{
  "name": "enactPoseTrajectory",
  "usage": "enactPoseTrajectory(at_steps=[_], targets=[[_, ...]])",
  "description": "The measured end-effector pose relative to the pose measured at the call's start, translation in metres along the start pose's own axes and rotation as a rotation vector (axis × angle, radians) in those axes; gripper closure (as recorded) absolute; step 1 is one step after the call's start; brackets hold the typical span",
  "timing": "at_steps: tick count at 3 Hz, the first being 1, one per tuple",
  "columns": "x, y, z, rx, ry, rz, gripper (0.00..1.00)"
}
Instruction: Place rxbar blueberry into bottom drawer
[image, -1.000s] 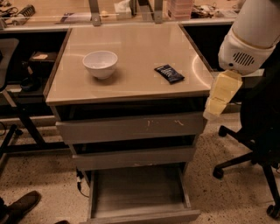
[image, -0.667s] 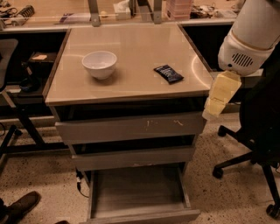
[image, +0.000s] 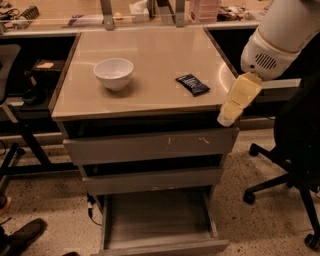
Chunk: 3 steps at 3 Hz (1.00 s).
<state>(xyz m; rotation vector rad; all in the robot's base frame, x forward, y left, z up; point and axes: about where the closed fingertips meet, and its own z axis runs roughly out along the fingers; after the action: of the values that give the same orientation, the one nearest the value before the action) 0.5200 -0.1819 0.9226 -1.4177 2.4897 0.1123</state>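
Observation:
The rxbar blueberry (image: 192, 84), a small flat dark navy bar, lies on the tan cabinet top (image: 150, 70), right of centre. The bottom drawer (image: 157, 220) is pulled open below and its grey inside is bare. My gripper (image: 230, 112), pale yellow under the white arm, hangs at the cabinet's right front corner, right of and nearer than the bar, not touching it.
A white bowl (image: 114, 73) stands on the top, left of the bar. The two upper drawers (image: 150, 145) stick out slightly. A black office chair (image: 295, 150) stands at the right. A shoe (image: 22, 235) shows at the lower left.

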Motion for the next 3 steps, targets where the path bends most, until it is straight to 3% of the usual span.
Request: enactPoseTrajectory(at_steps=[1,2,3], targets=[[-0.025,-0.021,0.013,-0.036,-0.037,0.082,0.00],[-0.045,-0.036,0.027,-0.046,-0.030,0.131,0.00],[-0.048,-0.036,0.028,-0.045,-0.033,0.133,0.00]])
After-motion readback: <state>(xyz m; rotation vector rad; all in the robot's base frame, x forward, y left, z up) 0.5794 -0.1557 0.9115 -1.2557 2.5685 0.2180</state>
